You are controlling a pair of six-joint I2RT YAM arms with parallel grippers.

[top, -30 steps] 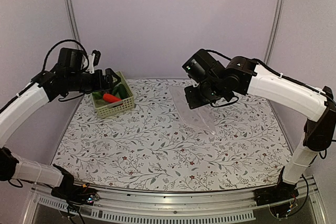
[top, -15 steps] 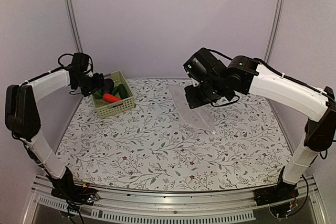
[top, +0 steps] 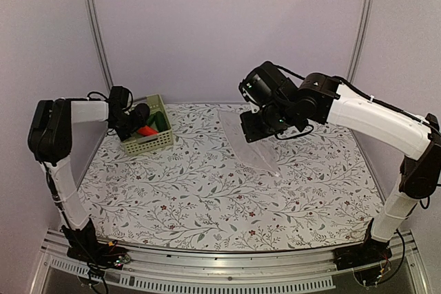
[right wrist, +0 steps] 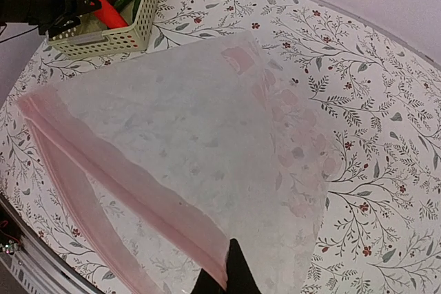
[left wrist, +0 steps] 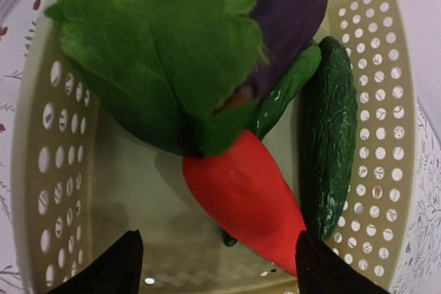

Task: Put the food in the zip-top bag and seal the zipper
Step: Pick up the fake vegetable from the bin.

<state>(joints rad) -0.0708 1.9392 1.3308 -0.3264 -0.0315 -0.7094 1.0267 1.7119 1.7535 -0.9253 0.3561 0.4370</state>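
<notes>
The food lies in a pale green slotted basket (top: 158,144) at the back left. In the left wrist view I see a red-orange carrot-like piece (left wrist: 244,197), a bumpy green cucumber (left wrist: 336,135), a dark purple eggplant (left wrist: 289,12) and a leafy green piece (left wrist: 158,53). My left gripper (left wrist: 217,273) is open, low inside the basket, with its fingertips either side of the red piece's lower end. My right gripper (right wrist: 231,277) is shut on the zipper (right wrist: 124,170) edge of the clear zip-top bag (right wrist: 207,115). It holds that edge up, and the bag's mouth gapes.
The basket (right wrist: 117,36) stands near the table's back left edge, close to the wall. The bag's (top: 253,144) lower end trails on the floral table cover (top: 207,197) at centre back. The left arm (top: 52,129) is folded by the left edge.
My left arm has folded back, and its gripper has come down into the basket over the food. My right gripper has shifted slightly with the bag.
</notes>
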